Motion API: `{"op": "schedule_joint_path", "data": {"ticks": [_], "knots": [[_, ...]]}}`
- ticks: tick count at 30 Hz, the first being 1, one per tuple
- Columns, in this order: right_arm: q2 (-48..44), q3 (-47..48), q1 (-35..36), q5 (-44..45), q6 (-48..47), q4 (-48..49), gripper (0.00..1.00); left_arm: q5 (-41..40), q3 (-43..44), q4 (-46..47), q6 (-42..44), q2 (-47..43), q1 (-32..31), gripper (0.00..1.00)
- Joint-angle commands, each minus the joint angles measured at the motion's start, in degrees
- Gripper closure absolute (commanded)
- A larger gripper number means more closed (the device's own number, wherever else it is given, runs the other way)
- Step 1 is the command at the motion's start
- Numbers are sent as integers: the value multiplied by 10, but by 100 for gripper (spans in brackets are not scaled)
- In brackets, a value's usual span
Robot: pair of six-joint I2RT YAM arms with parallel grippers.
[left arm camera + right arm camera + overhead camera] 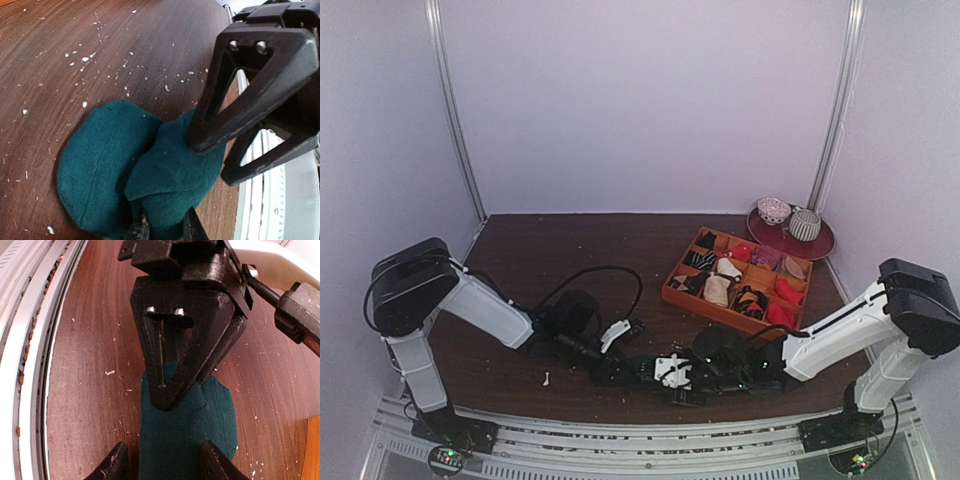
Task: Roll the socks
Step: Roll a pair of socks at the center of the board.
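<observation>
The dark teal socks [645, 369] lie on the brown table near its front edge, between my two grippers. In the left wrist view the socks [105, 165] are a folded, rounded bundle. My left gripper [165, 229] is shut on a fold of them. My right gripper [215, 162] comes in from the right, one finger resting on the fabric. In the right wrist view the socks [195, 430] lie between my right gripper's [165, 465] open fingers, with my left gripper [167, 392] pinching their far end. The cartoon figure is not clearly visible.
An orange divided tray [677, 294] with several rolled socks stands right of centre. A dark red plate [817, 246] with a patterned bowl and a striped cup is at the back right. White crumbs dot the table. The metal front rail [30, 340] runs close by.
</observation>
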Motion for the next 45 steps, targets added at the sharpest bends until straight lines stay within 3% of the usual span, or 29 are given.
{"op": "schedule_joint_path", "data": {"ticks": [1,9,13,19,26,35,38,41,45], "knots": [[32,17,3,32,30,-13,53,-16,-35,-141,-6,46,-9,84],[84,27,-9,19,91,-51,70,-68,-39,-100,34,-44,-10,47],[80,34,-27,-14,123,-80,71,-132,-60,-52,67,-115,-9,45],[84,81,-90,-162,166,-182,71,-164,-145,133,136,-203,-10,40],[111,113,-129,-221,174,-261,71,-146,-130,199,180,-146,-17,29],[136,138,-142,-224,179,-293,71,-100,-119,256,175,-57,-28,31],[140,141,-141,-225,180,-295,71,-100,-112,254,173,-41,-29,36],[143,144,-143,-225,182,-296,71,-98,-102,251,168,-30,-29,45],[146,153,-143,-225,184,-306,71,-86,-85,224,164,-20,-29,68]]}}
